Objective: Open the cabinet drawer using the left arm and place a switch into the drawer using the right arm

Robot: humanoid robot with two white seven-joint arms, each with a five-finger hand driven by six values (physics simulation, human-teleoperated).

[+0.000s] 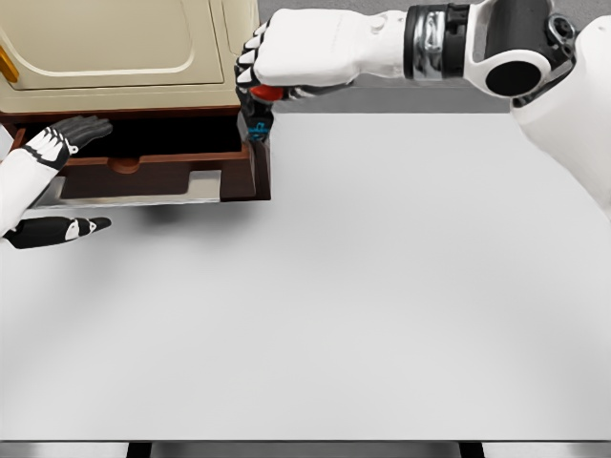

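The cream cabinet point(115, 48) stands at the back left, its brown drawer point(172, 170) pulled out over the white table point(382, 286). My right hand point(256, 86) reaches across from the upper right and is shut on the switch point(258, 119), a dark piece with a red top and a blue mark. It hangs above the drawer's right front corner. My left hand point(57, 181) sits at the drawer's left end with its fingers spread, the upper fingers point(81, 129) over the drawer's rim and the thumb point(67, 229) below the front.
The right forearm point(458, 48) spans the back of the table at cabinet height. A dark table edge point(305, 447) runs along the bottom of the view.
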